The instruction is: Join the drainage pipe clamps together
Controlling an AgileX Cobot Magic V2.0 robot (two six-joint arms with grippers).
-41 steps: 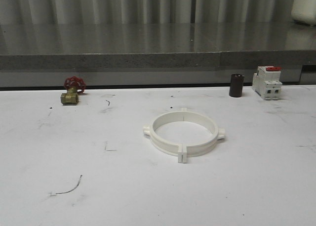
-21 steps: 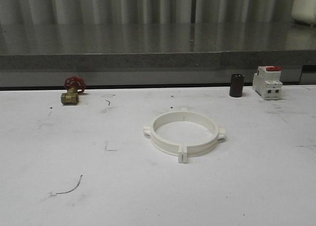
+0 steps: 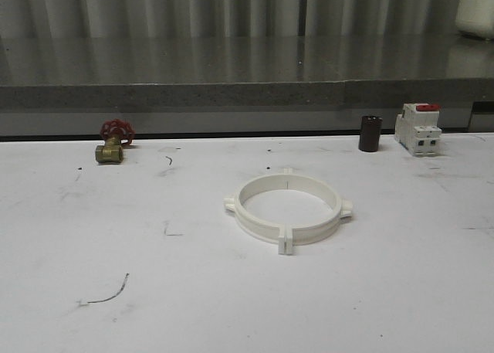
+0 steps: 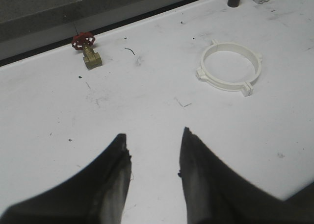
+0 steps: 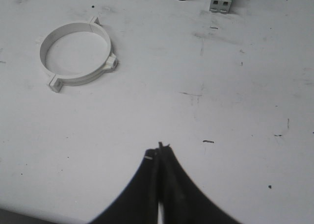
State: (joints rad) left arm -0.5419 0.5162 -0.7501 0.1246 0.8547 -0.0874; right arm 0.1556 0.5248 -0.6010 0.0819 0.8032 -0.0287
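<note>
The two white drainage pipe clamps (image 3: 287, 208) lie on the white table as one closed ring, their end tabs meeting at the front and back. The same ring of clamps (image 4: 229, 66) lies well ahead of my left gripper (image 4: 153, 138), which is open with nothing between its dark fingers. In the right wrist view the clamps (image 5: 76, 53) rest far from my right gripper (image 5: 158, 150), whose fingers are pressed together and hold nothing. Both grippers hover over bare table, apart from the ring.
A brass valve with a red handwheel (image 3: 113, 142) stands at the back left. A dark cylinder (image 3: 370, 133) and a white breaker with a red top (image 3: 417, 128) stand at the back right. A grey ledge (image 3: 231, 94) runs behind the table.
</note>
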